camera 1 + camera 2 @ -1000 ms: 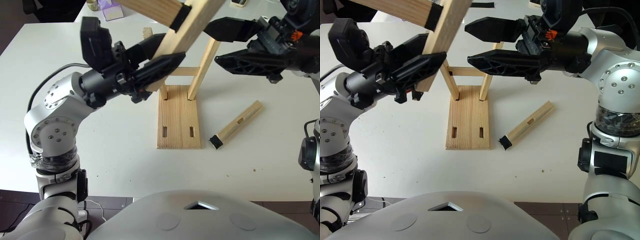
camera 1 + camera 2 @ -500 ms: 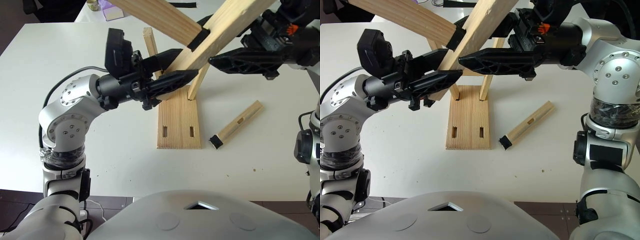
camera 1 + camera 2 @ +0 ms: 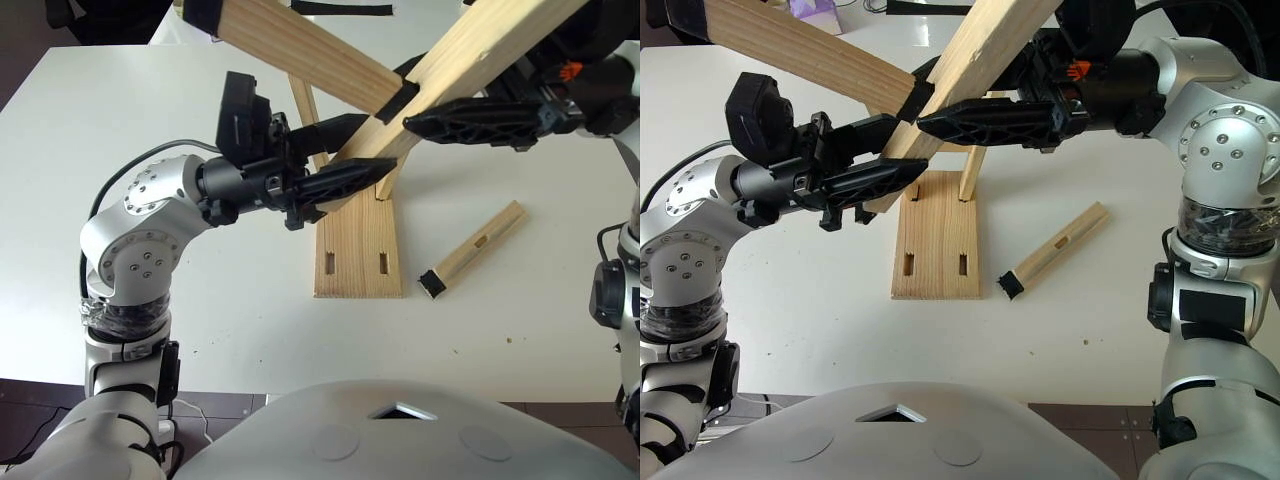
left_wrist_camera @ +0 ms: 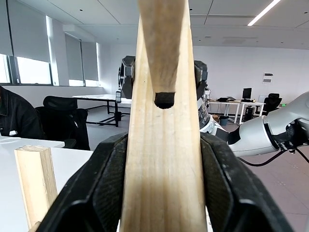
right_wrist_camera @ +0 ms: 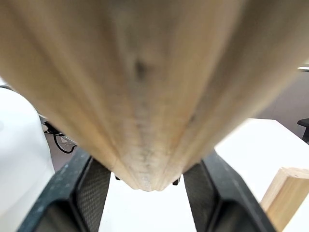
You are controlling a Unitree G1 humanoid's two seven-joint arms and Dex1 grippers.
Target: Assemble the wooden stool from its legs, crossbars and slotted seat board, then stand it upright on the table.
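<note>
A wooden leg frame point(image 3: 480, 40) hangs over the table, two bars meeting at a black band, the second bar point(image 3: 300, 45) running up to the far left. My left gripper point(image 3: 380, 145) is shut on the long bar's lower end point(image 4: 161, 169). My right gripper point(image 3: 405, 98) grips the same bar point(image 5: 145, 96) just above, fingers pressed to both sides. Below lies the slotted seat board point(image 3: 355, 240), with two legs point(image 3: 303, 95) standing in its far slots, partly hidden. A loose leg point(image 3: 478, 245) with a black cap lies right of the board.
The white table point(image 3: 200, 280) has free room left of and in front of the board. A black strip point(image 3: 340, 8) and a purple box point(image 3: 820, 12) sit at the far edge.
The right gripper, open a second ago, has closed on the long bar. The left arm has swung in over the board, and the held frame has tilted lower.
</note>
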